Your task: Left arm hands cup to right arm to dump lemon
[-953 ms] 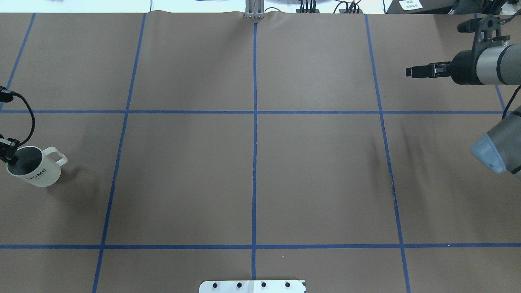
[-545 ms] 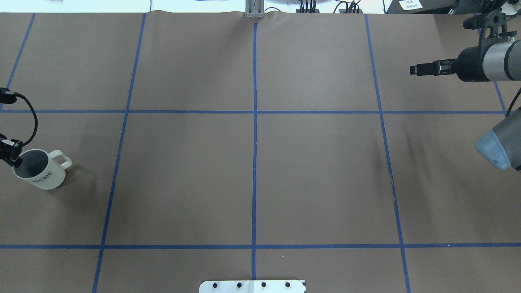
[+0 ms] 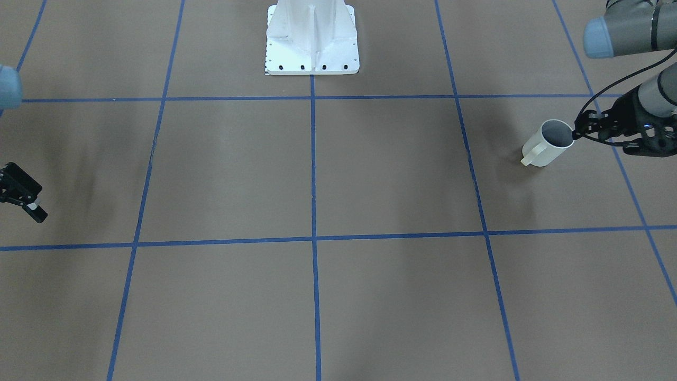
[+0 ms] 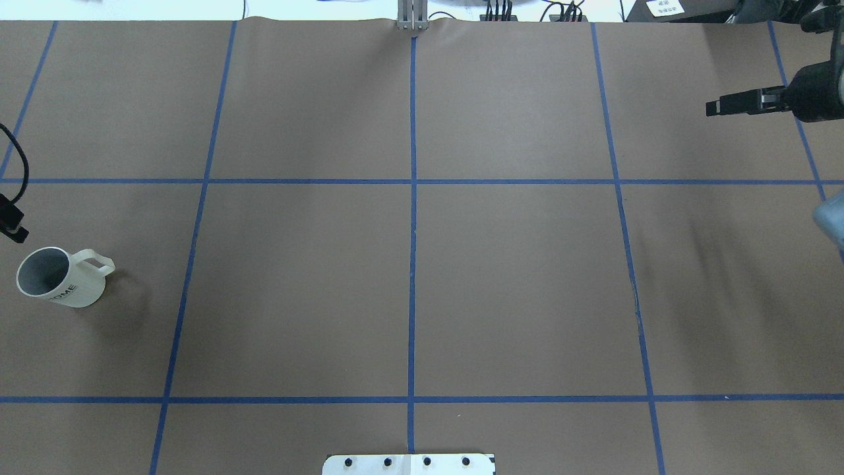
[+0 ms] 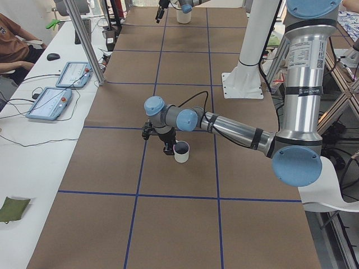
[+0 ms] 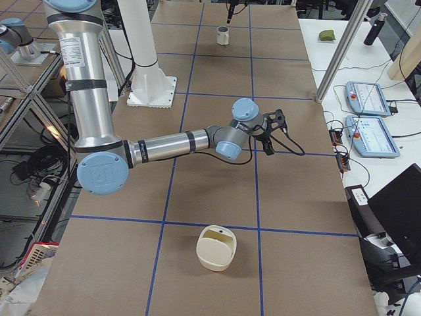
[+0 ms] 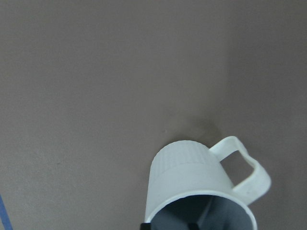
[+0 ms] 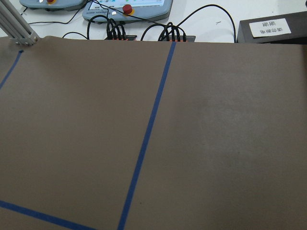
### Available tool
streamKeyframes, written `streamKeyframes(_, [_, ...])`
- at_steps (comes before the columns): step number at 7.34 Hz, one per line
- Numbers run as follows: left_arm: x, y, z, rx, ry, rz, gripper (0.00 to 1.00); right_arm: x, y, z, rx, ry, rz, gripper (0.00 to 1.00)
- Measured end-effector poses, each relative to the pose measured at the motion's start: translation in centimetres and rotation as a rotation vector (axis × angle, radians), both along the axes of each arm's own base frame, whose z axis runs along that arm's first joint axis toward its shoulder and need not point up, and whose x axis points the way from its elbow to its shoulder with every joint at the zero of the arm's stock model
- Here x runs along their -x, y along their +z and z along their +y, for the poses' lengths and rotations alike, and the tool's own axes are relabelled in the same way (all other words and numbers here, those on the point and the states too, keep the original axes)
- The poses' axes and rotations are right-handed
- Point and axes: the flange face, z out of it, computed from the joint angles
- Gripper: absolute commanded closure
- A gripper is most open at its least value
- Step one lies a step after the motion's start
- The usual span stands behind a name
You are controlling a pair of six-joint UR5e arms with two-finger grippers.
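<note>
The white cup [image 4: 69, 288] stands upright on the brown table at the far left, handle pointing toward the table's middle. It also shows in the front view [image 3: 543, 152] and the left wrist view [image 7: 187, 177]. Its grey inside shows no lemon, and no lemon is in any view. My left gripper [image 4: 14, 227] is open, just above and behind the cup's rim, holding nothing. It shows in the front view too [image 3: 577, 132]. My right gripper [image 4: 712, 107] hangs empty far off at the right. It shows edge-on, but it is open.
The robot's white base plate [image 3: 312, 53] is at the middle of the near edge. A cream container [image 6: 217, 249] stands at the table's right end. Teach pendants [image 5: 56, 101] lie on the bench beyond the far edge. Blue tape lines grid the table.
The cup, held tilted by its rim before, now stands upright on the table. The left gripper has let go and pulled back. The right gripper has drawn further right.
</note>
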Motion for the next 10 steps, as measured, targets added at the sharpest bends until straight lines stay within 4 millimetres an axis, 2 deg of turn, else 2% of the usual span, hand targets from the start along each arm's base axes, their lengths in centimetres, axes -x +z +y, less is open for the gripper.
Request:
streamKeyframes(2, [4.3,-0.7,-1.1,-0.064,-0.043,0.013,0.00,-2.6,3.4,1.0,-0.012,-0.064,0.099,0.00])
streamKeyframes(4, [6.3,-0.8,-1.5,-0.108,-0.047,0.012,0.00,-4.8,5.8,2.1,0.003,-0.106,0.137,0.00])
streamKeyframes(6, [7.7,-0.6,-1.8,-0.133,-0.049,0.009,0.00,-7.7,7.4,2.5,0.025,-0.140,0.166,0.00])
streamKeyframes(8, [9.0,0.2,-2.1,-0.155,-0.044,-0.002,0.00,-12.3,9.1,2.3,0.045,-0.190,0.243,0.00])
streamKeyframes(9, [10.2,1.4,-2.5,-0.167,-0.034,-0.014,0.00,-14.5,9.1,2.8,0.062,-0.221,0.274,0.00])
streamKeyframes(10, [11.4,2.7,-3.0,-0.167,-0.035,-0.021,0.00,-16.3,8.6,4.2,0.090,-0.245,0.292,0.00])
